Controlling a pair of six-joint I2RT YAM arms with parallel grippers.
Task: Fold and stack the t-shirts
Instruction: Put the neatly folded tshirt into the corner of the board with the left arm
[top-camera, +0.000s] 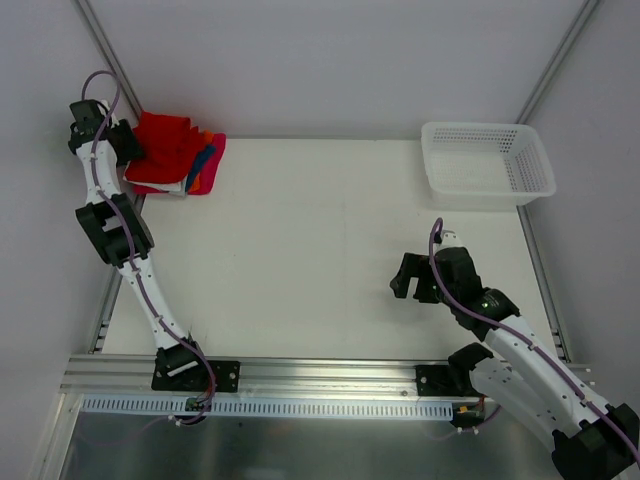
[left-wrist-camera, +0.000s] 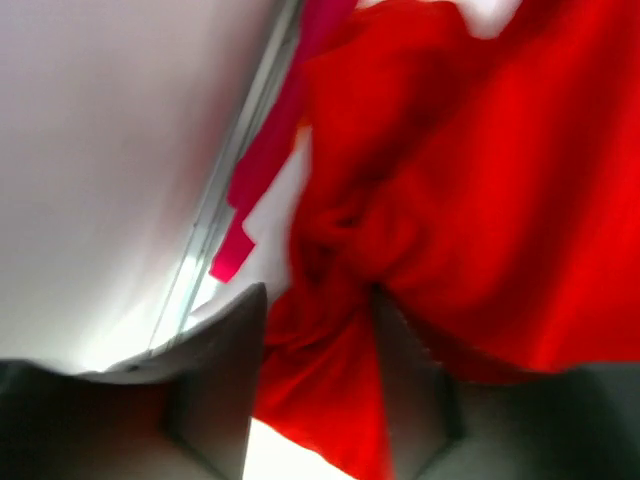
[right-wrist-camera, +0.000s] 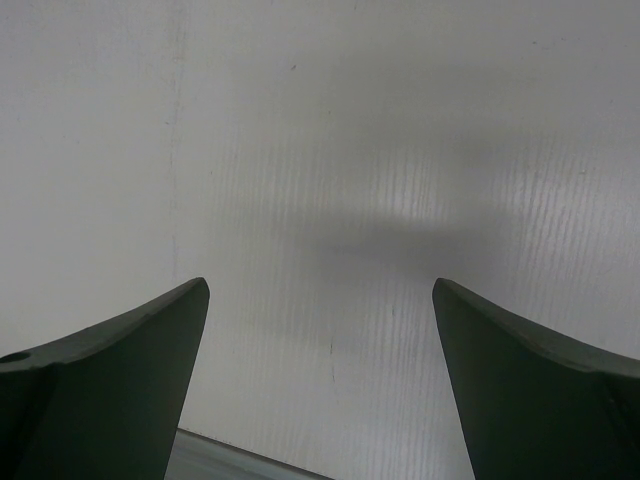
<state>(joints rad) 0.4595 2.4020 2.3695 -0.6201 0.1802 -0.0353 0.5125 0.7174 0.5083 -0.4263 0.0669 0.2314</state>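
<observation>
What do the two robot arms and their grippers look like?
The left arm and right arm are alike: white links joined by bulky black joint housings, with a thin purple cable running along each. The left gripper and right gripper both have dark grey, flat fingers that narrow to blunt tips.

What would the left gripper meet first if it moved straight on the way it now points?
The red t-shirt: its bunched cloth lies between and just ahead of the left gripper, so contact looks immediate.

Plain bright red cloth t-shirt (top-camera: 163, 140); folded cloth shirts (top-camera: 205, 168) in white, blue, orange, pink-red; white plastic mesh basket (top-camera: 485, 188); plain off-white counter (top-camera: 300, 260).
</observation>
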